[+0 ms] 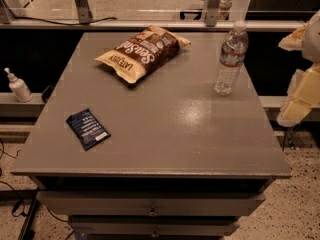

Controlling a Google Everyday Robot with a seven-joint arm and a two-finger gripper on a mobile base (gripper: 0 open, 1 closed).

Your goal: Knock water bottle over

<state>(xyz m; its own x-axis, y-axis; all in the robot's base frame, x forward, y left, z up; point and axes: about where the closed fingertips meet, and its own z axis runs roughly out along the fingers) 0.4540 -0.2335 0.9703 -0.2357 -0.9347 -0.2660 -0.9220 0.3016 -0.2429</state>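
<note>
The water bottle [230,59] is clear ribbed plastic with a white cap and a red-and-white label band. It stands upright near the far right edge of the grey table [165,134]. My gripper [299,100] shows as cream-coloured arm parts at the right edge of the view. It is beyond the table's right side, to the right of the bottle and a little nearer to me, and apart from it. It holds nothing that I can see.
A brown and yellow chip bag [142,51] lies at the far middle of the table. A dark blue packet [88,129] lies at the front left. A small white pump-top bottle [19,86] stands on a ledge left of the table. Drawers are below the table front.
</note>
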